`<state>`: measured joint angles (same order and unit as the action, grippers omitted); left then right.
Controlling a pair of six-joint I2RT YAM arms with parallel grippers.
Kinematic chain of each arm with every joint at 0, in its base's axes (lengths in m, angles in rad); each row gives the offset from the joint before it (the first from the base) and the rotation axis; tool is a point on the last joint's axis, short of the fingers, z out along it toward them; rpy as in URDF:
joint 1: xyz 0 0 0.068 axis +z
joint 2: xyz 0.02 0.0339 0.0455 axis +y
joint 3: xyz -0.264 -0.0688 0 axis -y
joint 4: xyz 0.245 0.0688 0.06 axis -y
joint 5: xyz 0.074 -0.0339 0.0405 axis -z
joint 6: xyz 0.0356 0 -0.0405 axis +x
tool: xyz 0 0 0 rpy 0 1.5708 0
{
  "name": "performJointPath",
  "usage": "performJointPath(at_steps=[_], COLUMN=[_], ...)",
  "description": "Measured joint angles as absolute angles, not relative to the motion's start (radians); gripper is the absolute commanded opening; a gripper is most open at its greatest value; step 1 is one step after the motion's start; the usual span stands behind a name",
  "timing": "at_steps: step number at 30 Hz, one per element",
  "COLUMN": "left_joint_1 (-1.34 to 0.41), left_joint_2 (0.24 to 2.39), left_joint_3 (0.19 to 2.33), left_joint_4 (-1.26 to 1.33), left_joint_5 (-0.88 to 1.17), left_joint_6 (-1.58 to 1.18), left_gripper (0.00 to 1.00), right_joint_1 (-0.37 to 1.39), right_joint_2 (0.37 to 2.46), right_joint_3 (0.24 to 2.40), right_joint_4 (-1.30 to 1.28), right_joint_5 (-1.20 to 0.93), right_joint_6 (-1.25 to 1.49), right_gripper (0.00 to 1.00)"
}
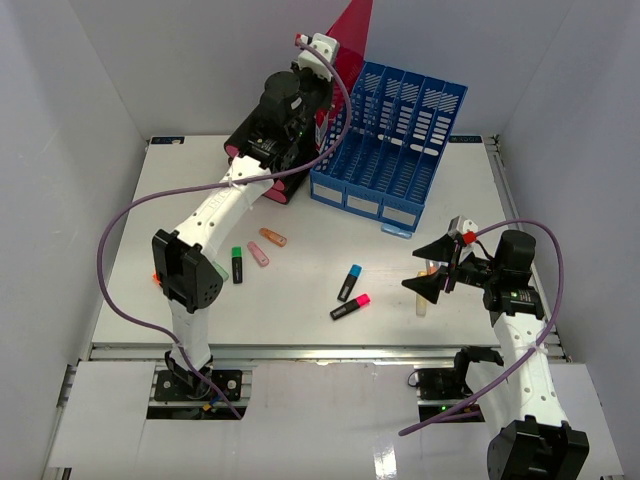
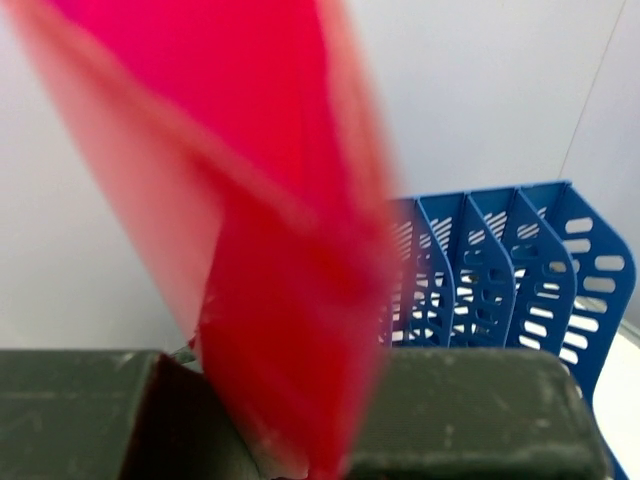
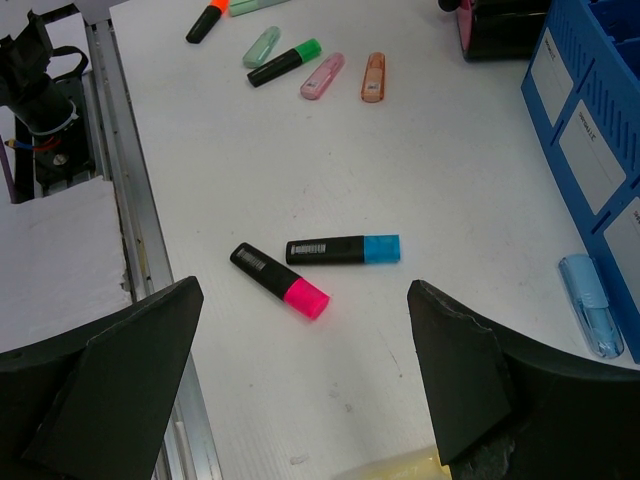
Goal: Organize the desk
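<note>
Two arm bases sat nearest the overhead camera, at the near rail of the desk (image 1: pixel 300 330), the white top that filled the floor between grey walls.

Largest on it was the blue file rack (image 1: pixel 392 145), standing at the far edge right of centre, its slots empty as far as the views showed. Just left of the rack the left arm reached up and back. The left gripper (image 2: pixel 305 425) was clamped on a red folder (image 2: pixel 280 230), whose sheet rose blurred between the dark fingers (image 2: pixel 470 410) in the wrist view; from above, the folder's corner stood above the rack's left end. A black-and-pink holder (image 1: pixel 268 180) lay under that arm, touching the rack's left side.

The right gripper (image 1: pixel 435 268) hovered over the right half of the desk with its jaws spread wide and nothing between them. A pale yellow item (image 3: pixel 395 466) lay just under it, partly hidden.

Open white surface ran across the middle and near half. Scattered there were highlighters: a blue-capped one (image 3: pixel 343 249) and a pink-capped one (image 3: pixel 280 281) close together near the centre, a green-capped one (image 3: pixel 285 62) farther left, and an orange-tipped one (image 3: pixel 206 19) near the left arm. Beside the green one lay small capped pens, mint (image 3: pixel 261 46), pink (image 3: pixel 323 75) and orange (image 3: pixel 374 76). A small light blue capped pen rested against the rack's front foot.
</note>
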<state>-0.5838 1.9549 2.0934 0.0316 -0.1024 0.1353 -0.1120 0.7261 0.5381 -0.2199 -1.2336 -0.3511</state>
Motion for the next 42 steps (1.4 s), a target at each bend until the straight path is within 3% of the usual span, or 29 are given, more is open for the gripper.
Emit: performJointPath(at_steps=[15, 42], left_joint_1=[-0.583, -0.518], left_joint_2=[1.961, 2.117], left_joint_3=[1.894, 2.017], left_joint_4=[0.065, 0.132], left_joint_5=[-0.089, -0.031], left_joint_6=[0.090, 0.049], left_gripper=[0.00, 0.00], right_joint_1=[-0.118, -0.123], right_joint_2=[0.725, 0.725], right_joint_3=[0.538, 0.527], right_joint_4=[-0.220, -0.220], right_joint_5=[-1.235, -1.238], right_joint_6=[-0.351, -0.351], right_gripper=[0.90, 0.90])
